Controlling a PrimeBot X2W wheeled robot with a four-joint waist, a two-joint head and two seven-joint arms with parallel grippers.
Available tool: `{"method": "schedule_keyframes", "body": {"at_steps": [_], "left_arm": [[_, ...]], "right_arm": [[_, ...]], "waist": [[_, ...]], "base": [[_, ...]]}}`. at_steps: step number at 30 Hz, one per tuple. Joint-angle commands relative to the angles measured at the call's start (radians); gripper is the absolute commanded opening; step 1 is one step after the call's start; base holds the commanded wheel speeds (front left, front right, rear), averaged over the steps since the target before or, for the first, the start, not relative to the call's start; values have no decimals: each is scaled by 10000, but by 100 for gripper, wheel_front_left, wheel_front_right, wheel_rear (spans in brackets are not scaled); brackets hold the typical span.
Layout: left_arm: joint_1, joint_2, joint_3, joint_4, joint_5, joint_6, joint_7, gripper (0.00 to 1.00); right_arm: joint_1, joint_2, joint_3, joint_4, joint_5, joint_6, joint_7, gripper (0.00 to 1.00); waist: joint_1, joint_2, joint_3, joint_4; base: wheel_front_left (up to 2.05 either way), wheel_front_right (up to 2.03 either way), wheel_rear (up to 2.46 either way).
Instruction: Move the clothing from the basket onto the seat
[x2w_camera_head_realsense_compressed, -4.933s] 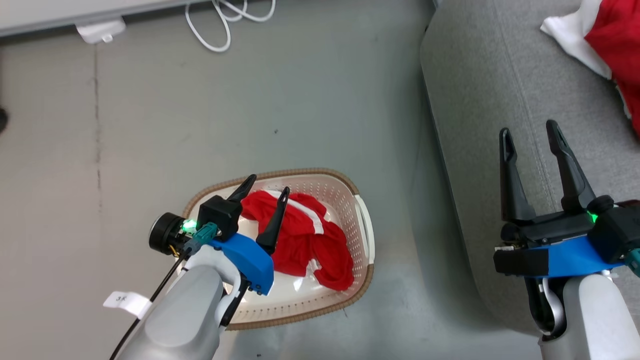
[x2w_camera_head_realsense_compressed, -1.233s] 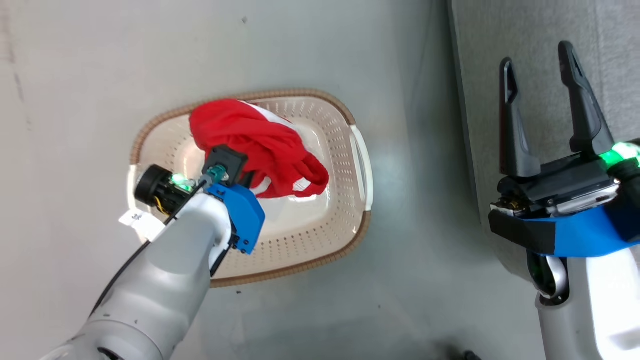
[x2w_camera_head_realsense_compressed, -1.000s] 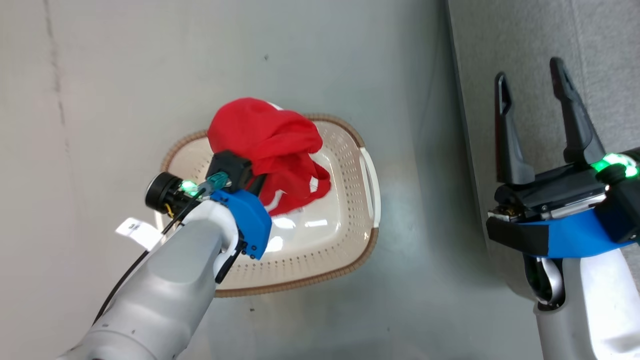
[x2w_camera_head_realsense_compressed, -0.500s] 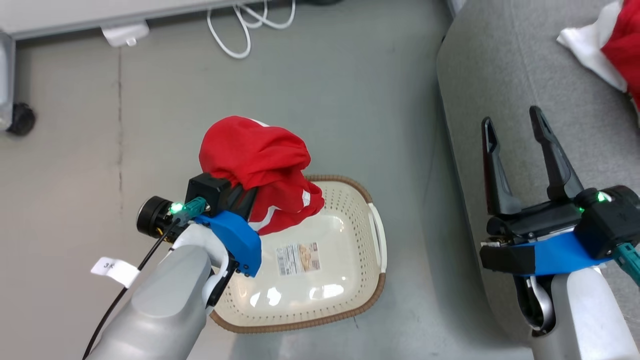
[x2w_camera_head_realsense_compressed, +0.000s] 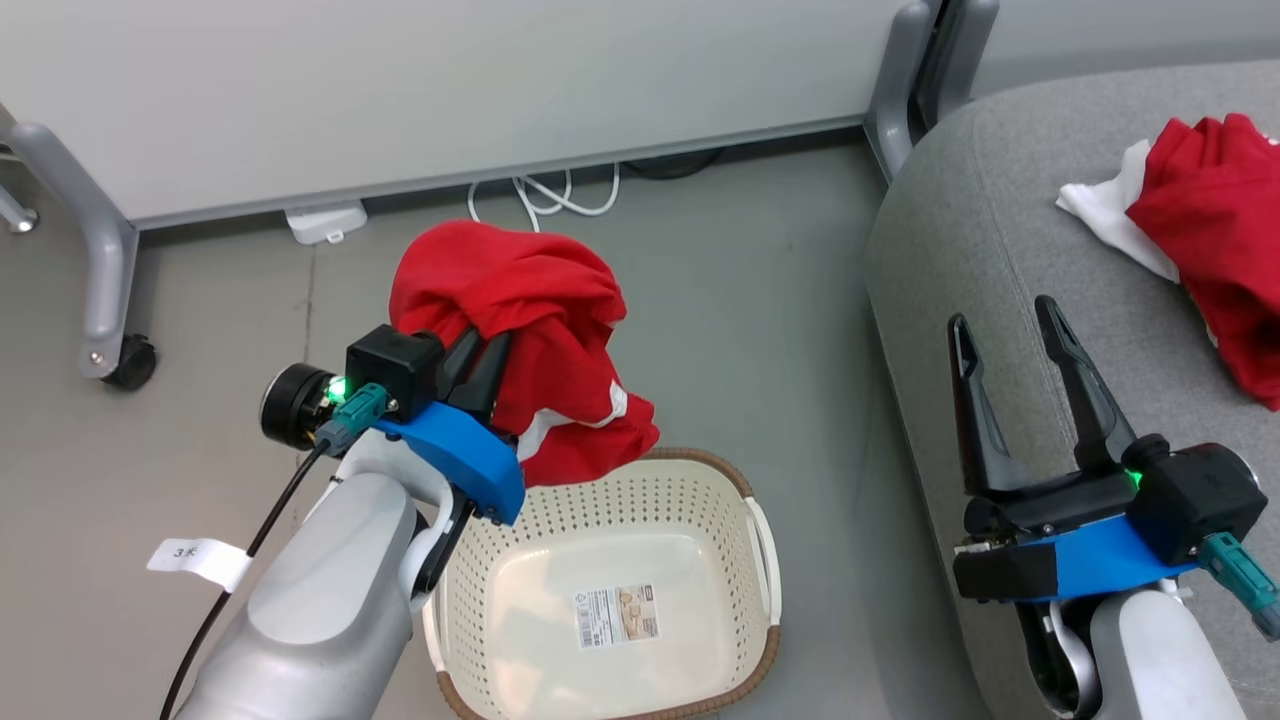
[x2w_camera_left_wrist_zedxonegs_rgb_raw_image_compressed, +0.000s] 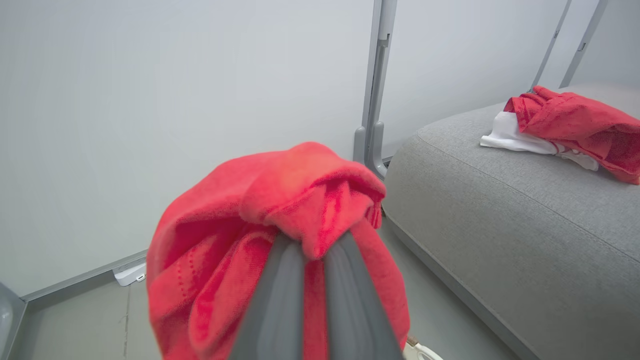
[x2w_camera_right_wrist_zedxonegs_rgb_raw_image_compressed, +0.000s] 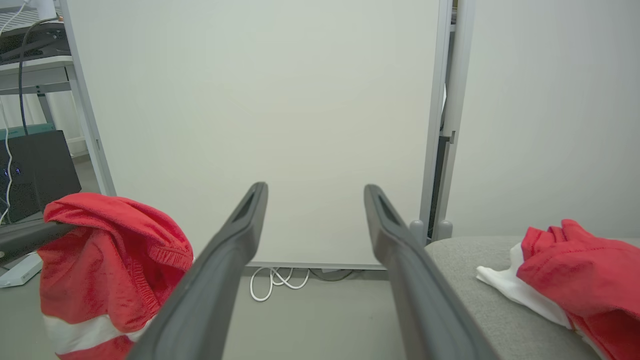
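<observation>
We see our left gripper (x2w_camera_head_realsense_compressed: 478, 352) clamped on a red garment (x2w_camera_head_realsense_compressed: 520, 320). Its two dark fingers (x2w_camera_left_wrist_zedxonegs_rgb_raw_image_compressed: 280, 305) are drawn close together, with a fold of cloth pinched between them. The garment hangs in a bunch from the fingertips, and a white stripe shows low on the bundle. It is held up in the air above the basket (x2w_camera_head_realsense_compressed: 600, 505). From the head view we cannot be sure whether its lowest fold hangs over the far rim or just beyond it.

The basket stands on the grey floor (x2w_camera_head_realsense_compressed: 760, 300), near the left side of the seat (x2w_camera_head_realsense_compressed: 1000, 230). A paper label (x2w_camera_head_realsense_compressed: 615, 615) lies flat on its pale bottom.

Our right gripper (x2w_camera_head_realsense_compressed: 1000, 312) hovers over the seat's near left part, its fingers spread wide with nothing between them. A second red garment (x2w_camera_head_realsense_compressed: 1215, 220) lies crumpled on the seat, farther back and to the right. A white part of it juts toward the seat's left edge, and it is well apart from the right gripper.

Beyond the basket, a white cable (x2w_camera_head_realsense_compressed: 545, 195) loops on the floor at the foot of a pale panel (x2w_camera_head_realsense_compressed: 450, 90).
</observation>
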Motion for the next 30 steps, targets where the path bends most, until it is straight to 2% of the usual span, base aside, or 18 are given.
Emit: {"method": "schedule_keyframes", "body": {"at_steps": [1, 9, 16, 25, 30], "left_arm": [[89, -11, 92, -166, 123, -52, -47, 0], [-161, -240, 191, -973, 17, -89, -47, 0], [-363, -143, -445, -1888, -278, -64, -28, 0], [-273, -212, -741, -3050, -991, -65, 846, 0], [-109, -249, -829, -3728, -1084, 98, 1171, 0]], "right_arm": [[184, 3, 20, 43, 36, 5, -34, 100], [505, 3, 58, 139, 176, 5, -34, 100], [795, 3, 88, 229, 307, 3, -34, 100], [1065, 3, 48, 275, 353, 5, -34, 100], [1136, 3, 116, 301, 370, 5, -34, 100]], "waist": [[2, -1, -257, 59], [2, -1, -790, 127], [2, -1, -1125, 159], [2, -1, -1405, 247], [2, -1, -1516, 314]], "base": [[0, 0, 0], [0, 0, 0], [0, 0, 0], [0, 0, 0], [0, 0, 0]]}}
